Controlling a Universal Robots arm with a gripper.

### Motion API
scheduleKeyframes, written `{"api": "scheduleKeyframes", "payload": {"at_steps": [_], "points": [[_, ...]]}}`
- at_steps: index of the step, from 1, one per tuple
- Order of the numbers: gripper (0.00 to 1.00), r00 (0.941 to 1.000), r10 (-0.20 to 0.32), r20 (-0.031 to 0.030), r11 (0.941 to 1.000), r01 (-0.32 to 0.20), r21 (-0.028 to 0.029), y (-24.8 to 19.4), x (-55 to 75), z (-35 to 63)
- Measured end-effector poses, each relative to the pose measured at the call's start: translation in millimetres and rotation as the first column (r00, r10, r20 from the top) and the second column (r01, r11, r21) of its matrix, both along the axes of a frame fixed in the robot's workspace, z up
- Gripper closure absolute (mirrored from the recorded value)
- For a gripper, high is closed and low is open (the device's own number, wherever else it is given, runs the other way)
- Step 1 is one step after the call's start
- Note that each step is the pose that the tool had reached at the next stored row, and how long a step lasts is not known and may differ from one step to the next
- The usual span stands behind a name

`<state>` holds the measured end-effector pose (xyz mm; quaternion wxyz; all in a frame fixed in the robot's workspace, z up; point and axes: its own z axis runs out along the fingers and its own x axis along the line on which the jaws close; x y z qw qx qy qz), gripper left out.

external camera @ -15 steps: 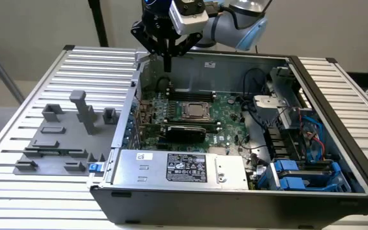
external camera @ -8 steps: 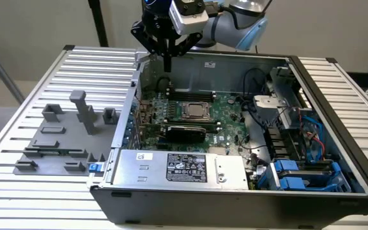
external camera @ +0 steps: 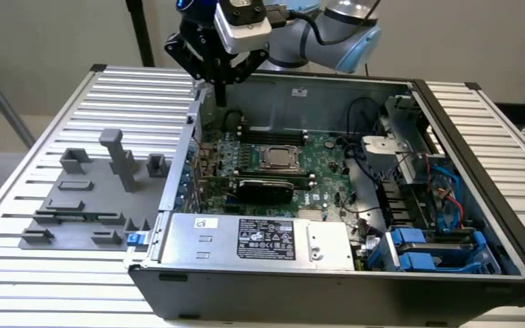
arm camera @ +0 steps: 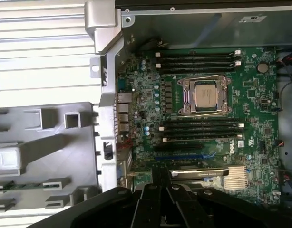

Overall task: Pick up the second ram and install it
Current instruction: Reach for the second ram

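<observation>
My gripper [external camera: 219, 87] hangs over the back corner of the open computer case [external camera: 481, 171], on the exterior view's left, above the case wall. Its fingers [arm camera: 158, 199] are pressed together and nothing shows between them. Below lies the green motherboard [arm camera: 260, 109] with the processor [arm camera: 204, 94] between two banks of long black memory slots [arm camera: 198, 59] [arm camera: 203, 130]. Outside the case stands a grey holder [external camera: 89, 198]. A thin green strip [arm camera: 15, 185] sits on edge in one of its slots and looks like the second ram. The gripper is well apart from it.
The case stands on a ribbed metal table [external camera: 25, 260]. A power supply box [external camera: 253, 239] fills the case's near side. Blue drive brackets [external camera: 426, 256] and cables [external camera: 372, 164] crowd the exterior view's right. The grey holder has upright posts [external camera: 117, 157].
</observation>
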<state>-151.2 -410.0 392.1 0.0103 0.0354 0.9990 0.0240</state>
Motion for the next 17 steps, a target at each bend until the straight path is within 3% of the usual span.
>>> {"api": "scheduleKeyframes", "payload": {"at_steps": [11,12,17], "points": [[0.89,1.0,0.0,0.0,1.0,0.0,0.0001,-15.2,-49.8,-1.7],[0.89,1.0,0.0,0.0,1.0,0.0,0.0,-18.7,-61.3,-2.1],[0.89,1.0,0.0,0.0,1.0,0.0,0.0,-25.8,-84.9,-3.1]]}}
